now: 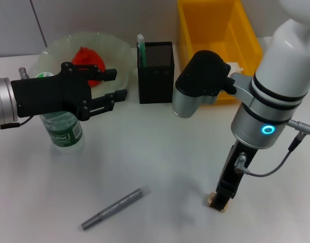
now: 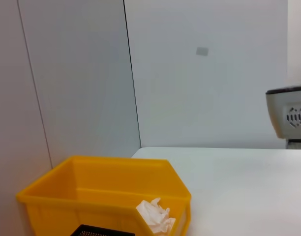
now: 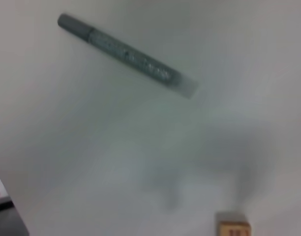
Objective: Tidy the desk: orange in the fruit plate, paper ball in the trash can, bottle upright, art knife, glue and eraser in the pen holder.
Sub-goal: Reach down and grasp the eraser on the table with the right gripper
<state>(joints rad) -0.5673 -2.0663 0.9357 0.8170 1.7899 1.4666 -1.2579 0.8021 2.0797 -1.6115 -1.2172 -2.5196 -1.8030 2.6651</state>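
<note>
Head view takes the pen holder (image 1: 156,72) as its landmark: left of it the left end effector (image 1: 113,85) hovers with fingers partly open and empty, over the near rim of the fruit plate (image 1: 114,50) that holds the orange (image 1: 87,58), with the bottle (image 1: 63,129) standing upright beneath the arm. Inside the pen holder stands the art knife (image 1: 141,48), while the glue (image 1: 113,208) lies on the worktop (image 1: 160,157) well in front of it. Right of the pen holder sits the trash can (image 1: 216,30) with the paper ball (image 2: 154,215) inside, and nearer, the right end effector (image 1: 219,200) points down at the eraser (image 3: 233,226); its grip cannot be told.
</note>
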